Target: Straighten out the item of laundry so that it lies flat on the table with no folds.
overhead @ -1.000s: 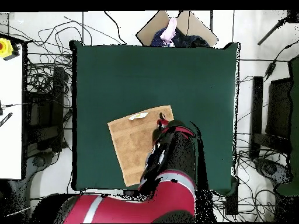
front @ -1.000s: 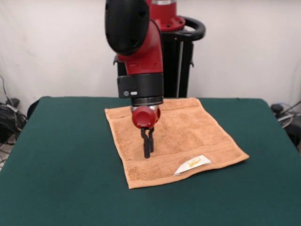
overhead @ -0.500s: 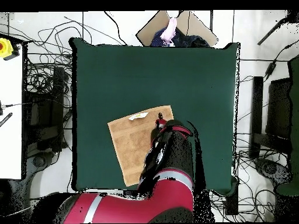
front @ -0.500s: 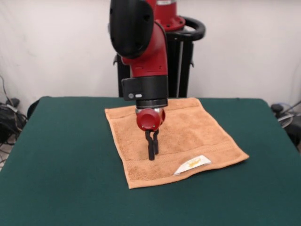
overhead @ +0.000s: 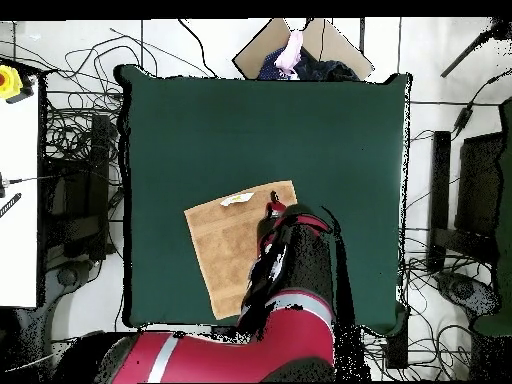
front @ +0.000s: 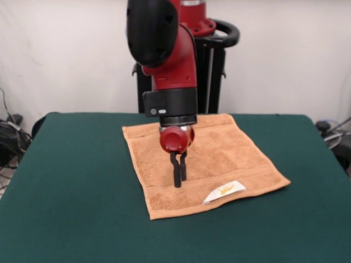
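Note:
The orange-tan towel (front: 219, 148) lies spread out on the dark green table (front: 66, 192), turned at a slight angle, with no fold showing. Its white label (front: 225, 190) is near the front edge, next to the woven band. My gripper (front: 177, 184) hangs at a tilt over the towel's front-middle part, fingers together and holding nothing; the tips are at or just above the cloth. In the overhead view the towel (overhead: 225, 250) sits in the table's (overhead: 260, 130) lower middle, and the arm covers its right side. The gripper (overhead: 273, 208) shows near the towel's upper right corner.
The black pedestal (front: 214, 71) stands behind the table. In the overhead view a cardboard box (overhead: 300, 45) with clothes sits beyond the far edge. Cables lie on the floor around the table. A white bench with a yellow and red button (overhead: 10, 80) is at the left.
The arm and gripper have shifted slightly to the right over the towel in the front view. The towel has not moved.

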